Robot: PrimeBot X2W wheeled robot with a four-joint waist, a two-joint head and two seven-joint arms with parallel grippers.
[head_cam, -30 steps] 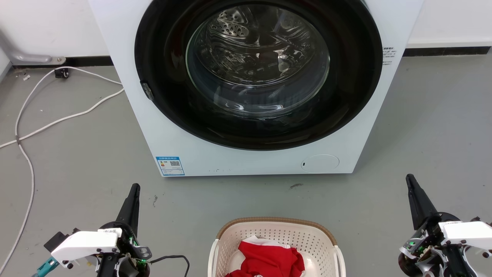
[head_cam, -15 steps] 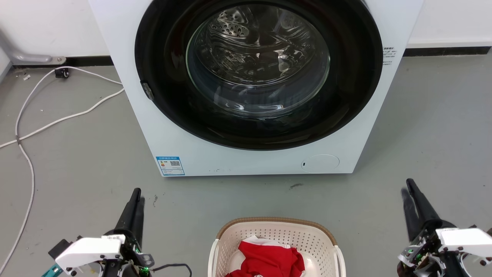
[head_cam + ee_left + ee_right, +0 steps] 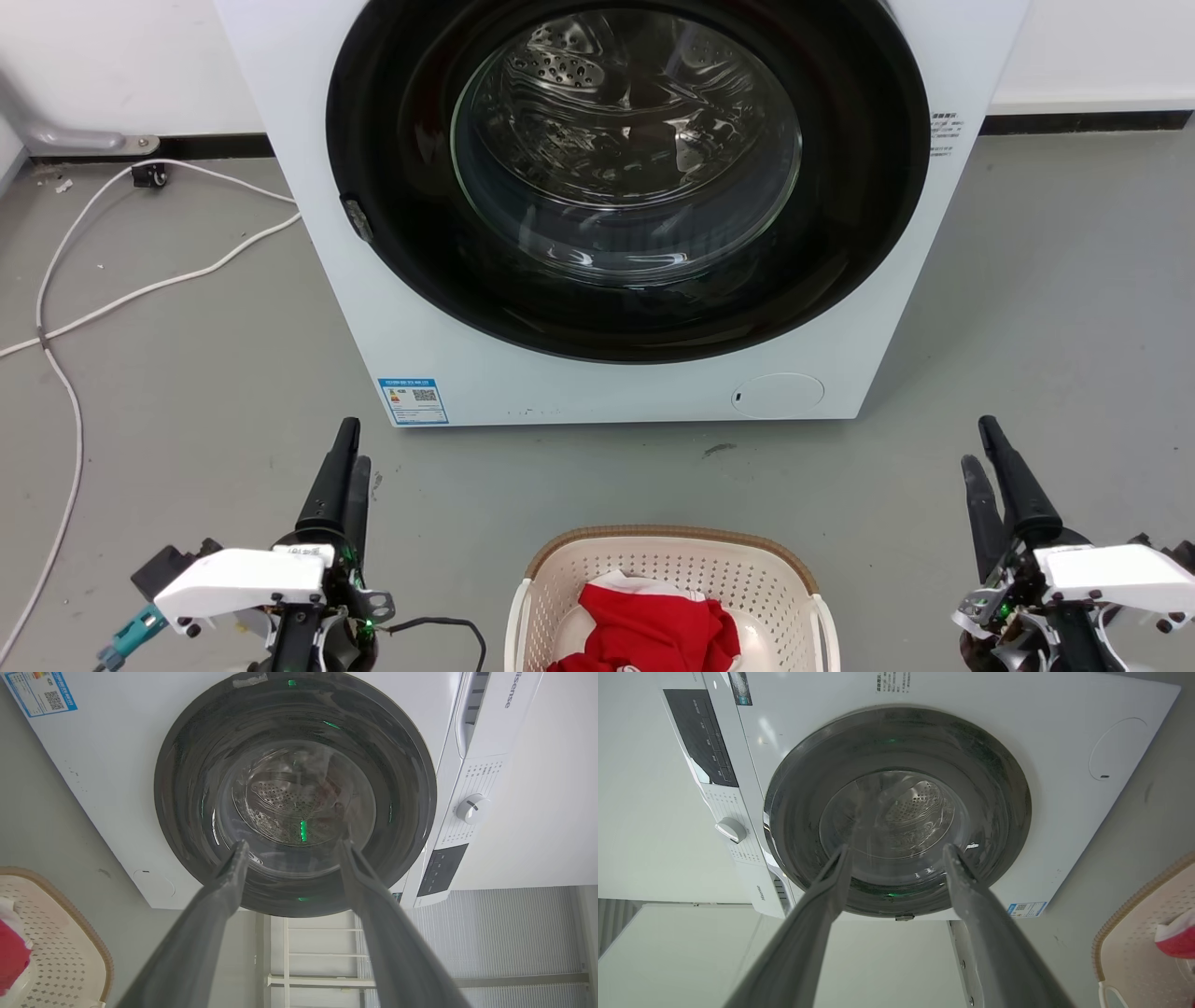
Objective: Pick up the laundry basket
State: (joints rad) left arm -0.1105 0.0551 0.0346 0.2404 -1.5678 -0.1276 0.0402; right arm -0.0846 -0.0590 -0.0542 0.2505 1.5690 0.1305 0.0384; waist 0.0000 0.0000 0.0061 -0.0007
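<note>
Laundry basket [image 3: 667, 536] on floor [image 3: 187, 392] between my left and right jaws, both parted, well clear of its side handles [image 3: 826, 627]; risk, as I judge: uneven reach-in shoves or tilts it, spilling red cloth [image 3: 644, 635].

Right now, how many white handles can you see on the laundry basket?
2. A left handle and a right handle on the laundry basket. Its near end is out of frame, so another may be hidden.

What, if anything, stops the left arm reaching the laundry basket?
Probably nothing, so likely yes: only floor lies between the left gripper and the laundry basket, and its jaws stand open.
</note>
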